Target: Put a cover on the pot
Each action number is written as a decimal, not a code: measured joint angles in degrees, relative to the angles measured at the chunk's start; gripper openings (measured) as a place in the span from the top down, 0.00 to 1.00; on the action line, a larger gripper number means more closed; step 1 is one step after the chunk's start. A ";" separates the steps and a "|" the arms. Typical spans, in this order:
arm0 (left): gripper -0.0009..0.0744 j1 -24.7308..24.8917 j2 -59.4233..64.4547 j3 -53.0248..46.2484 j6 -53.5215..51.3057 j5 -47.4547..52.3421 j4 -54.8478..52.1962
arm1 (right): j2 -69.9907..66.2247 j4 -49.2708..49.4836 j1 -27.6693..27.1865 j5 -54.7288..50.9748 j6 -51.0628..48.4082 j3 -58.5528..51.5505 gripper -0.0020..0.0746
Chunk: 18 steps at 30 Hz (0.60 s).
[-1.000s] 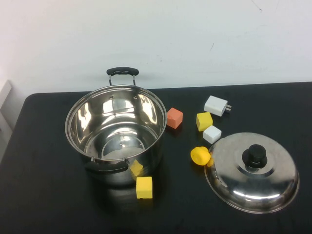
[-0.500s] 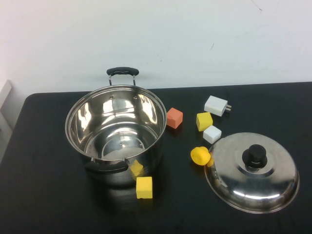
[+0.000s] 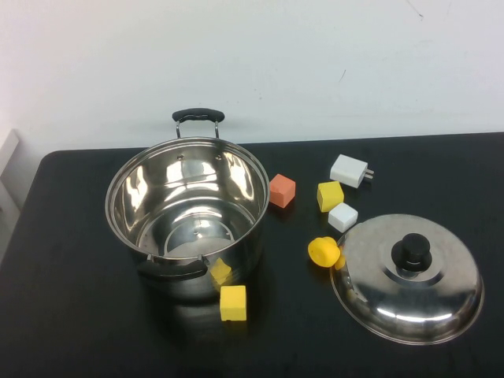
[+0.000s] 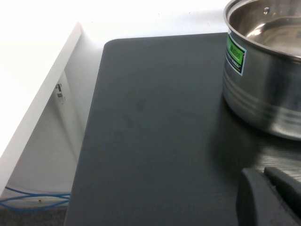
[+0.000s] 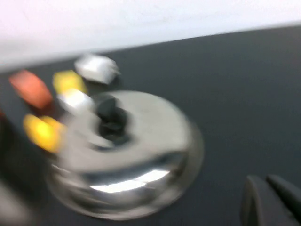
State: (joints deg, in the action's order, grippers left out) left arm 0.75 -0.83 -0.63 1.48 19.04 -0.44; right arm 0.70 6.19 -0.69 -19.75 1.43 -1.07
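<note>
A: Anything moved since a second ago?

B: In the high view, nothing. The pot point(image 3: 187, 213), the lid point(image 3: 407, 277) and every small piece sit just where they sat. Neither arm appears in that view.

A: Where does the pot stand?

B: Left of centre in the high view, upright and uncovered on the black table point(image 3: 71, 315), with one black handle toward the wall and the other toward the camera. It is empty inside. In the left wrist view its steel wall point(image 4: 263, 61) fills the upper right corner and carries a green sticker point(image 4: 235, 53).

A: And the lid?

B: Lower right of the high view, dome up with its black knob point(image 3: 412, 250) on top, flat on the table and well apart from the pot. The right wrist view shows it blurred at centre left point(image 5: 127, 155).

A: The small things?

B: A yellow block point(image 3: 232, 302) lies just in front of the pot, its reflection showing on the steel. An orange block point(image 3: 281, 190) sits just right of the pot. Farther right come a white plug adapter point(image 3: 349, 170), a second yellow block point(image 3: 330, 195) and a white block point(image 3: 342, 216), close together. A yellow round piece point(image 3: 324, 251) touches the lid's left rim.

A: The hands?

B: The left hand point(image 4: 275, 197) shows only as dark finger ends in the lower right corner of its wrist view, over the table near the pot. The right hand point(image 5: 273, 200) shows likewise in the lower right of its view, near the lid. I cannot tell whether either is open or closed; neither holds anything visible.
</note>
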 joint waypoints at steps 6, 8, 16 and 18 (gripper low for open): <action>0.99 0.00 0.00 0.00 -0.12 0.00 0.00 | 0.00 26.28 0.00 3.82 9.89 -0.43 0.98; 0.99 0.00 0.00 0.00 -0.12 0.00 0.00 | 0.00 29.78 0.00 4.63 9.81 -0.43 0.98; 0.99 0.00 0.00 0.00 -0.12 0.00 0.00 | 0.00 30.16 0.00 5.11 -8.61 -0.43 0.98; 0.99 0.00 0.00 0.00 -0.12 0.00 0.00 | 0.00 31.17 0.00 5.11 -14.44 -0.43 0.98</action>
State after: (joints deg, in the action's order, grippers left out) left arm 0.75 -0.83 -0.63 1.36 19.04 -0.44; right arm 0.70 37.35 -0.69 -14.64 -13.01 -1.50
